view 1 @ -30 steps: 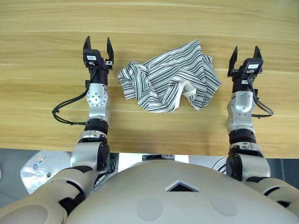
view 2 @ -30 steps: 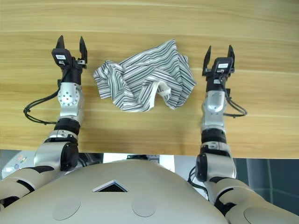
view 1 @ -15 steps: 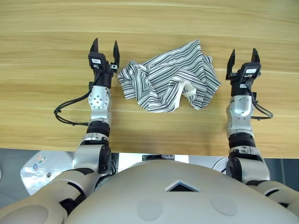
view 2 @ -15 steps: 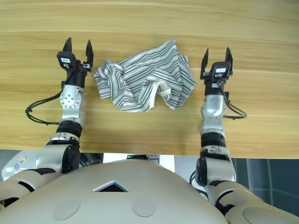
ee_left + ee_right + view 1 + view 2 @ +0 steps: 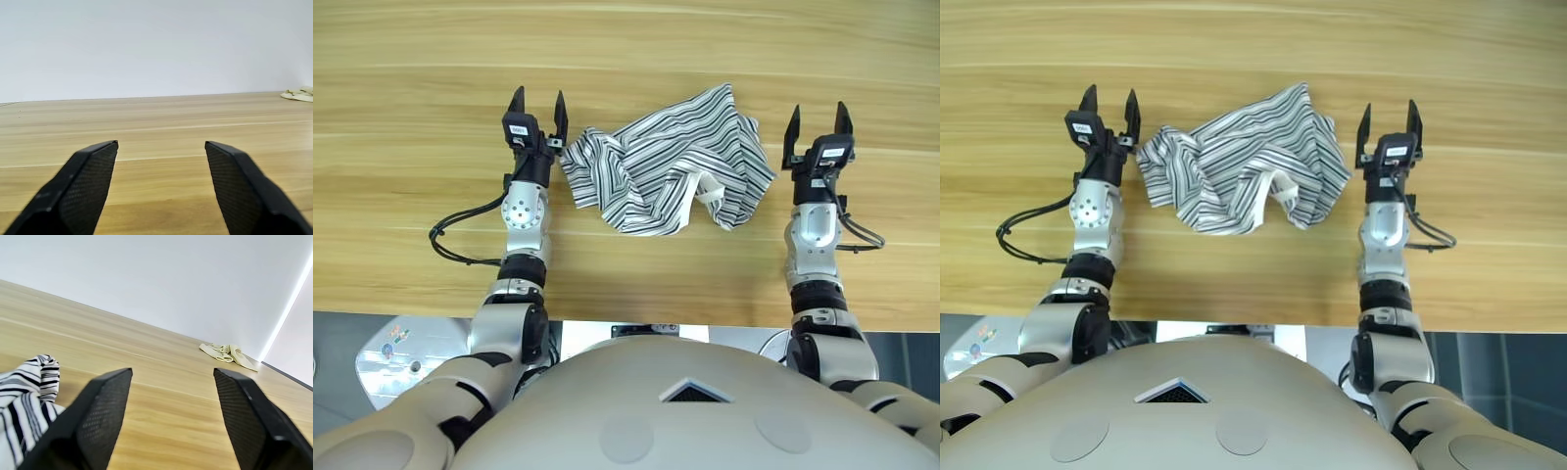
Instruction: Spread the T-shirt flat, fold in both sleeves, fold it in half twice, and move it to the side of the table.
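A black-and-white striped T-shirt (image 5: 668, 174) lies crumpled in a heap on the wooden table (image 5: 411, 78), with a white collar band showing near its front. My left gripper (image 5: 537, 103) stands open just off the shirt's left edge, nothing between its fingers. On the other side, my right gripper (image 5: 816, 119) is open too, a short gap from the shirt's right edge. The right wrist view catches a striped fold of the T-shirt (image 5: 24, 401) beside the open right gripper (image 5: 173, 374). In the left wrist view the left gripper (image 5: 161, 144) points over bare wood.
A small pale cloth (image 5: 229, 354) lies far off on the table near the wall, seen again as a pale cloth (image 5: 299, 94) in the left wrist view. Bare wood stretches behind and to both sides of the shirt. The table's front edge (image 5: 685, 323) runs close to me.
Both grippers have drifted inward toward the shirt, the left one more, from well clear to just beside its left edge. Both stayed open. The shirt has not moved.
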Motion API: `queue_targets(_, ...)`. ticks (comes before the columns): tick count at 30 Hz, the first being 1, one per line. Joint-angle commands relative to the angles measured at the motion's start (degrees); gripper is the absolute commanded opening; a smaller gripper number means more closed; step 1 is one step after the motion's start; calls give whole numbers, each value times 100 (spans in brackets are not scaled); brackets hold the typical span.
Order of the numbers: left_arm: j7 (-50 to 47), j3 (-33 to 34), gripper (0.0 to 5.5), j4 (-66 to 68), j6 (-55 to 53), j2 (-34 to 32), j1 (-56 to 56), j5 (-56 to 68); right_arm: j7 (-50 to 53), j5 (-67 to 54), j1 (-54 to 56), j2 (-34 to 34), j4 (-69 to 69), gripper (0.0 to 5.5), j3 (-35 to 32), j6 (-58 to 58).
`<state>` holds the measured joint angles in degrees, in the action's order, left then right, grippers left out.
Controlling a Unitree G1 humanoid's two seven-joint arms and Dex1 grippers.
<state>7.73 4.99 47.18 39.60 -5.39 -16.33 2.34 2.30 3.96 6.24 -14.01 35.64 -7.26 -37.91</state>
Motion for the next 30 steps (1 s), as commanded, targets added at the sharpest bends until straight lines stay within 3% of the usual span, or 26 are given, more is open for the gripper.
queue_targets(1, -162, -76, 331, 71, 129, -28, -83, -240, 13, 28, -91, 59, -78, 309, 36, -31)
queue_targets(13, -261, -155, 331, -40, 343, -4, 74, -348, 3, 25, -240, 37, -268, 309, 72, -100)
queue_targets(21, 415, -396, 331, -478, 611, 35, 378, -131, -490, -109, -542, -63, -660, 309, 243, -215)
queue_targets(24, 1497, -802, 331, -1214, 663, 39, 834, 559, -1496, -713, -1041, -211, -1348, 309, 651, -444)
queue_targets(27, 3165, -1978, 331, -2396, 650, -439, 1897, 1113, -2725, -928, -1985, -953, -2207, 309, 1264, -802)
queue_targets(30, 4027, -2609, 331, -3006, 570, -894, 2435, 1207, -3410, -961, -2522, -1499, -2570, 309, 1530, -956)
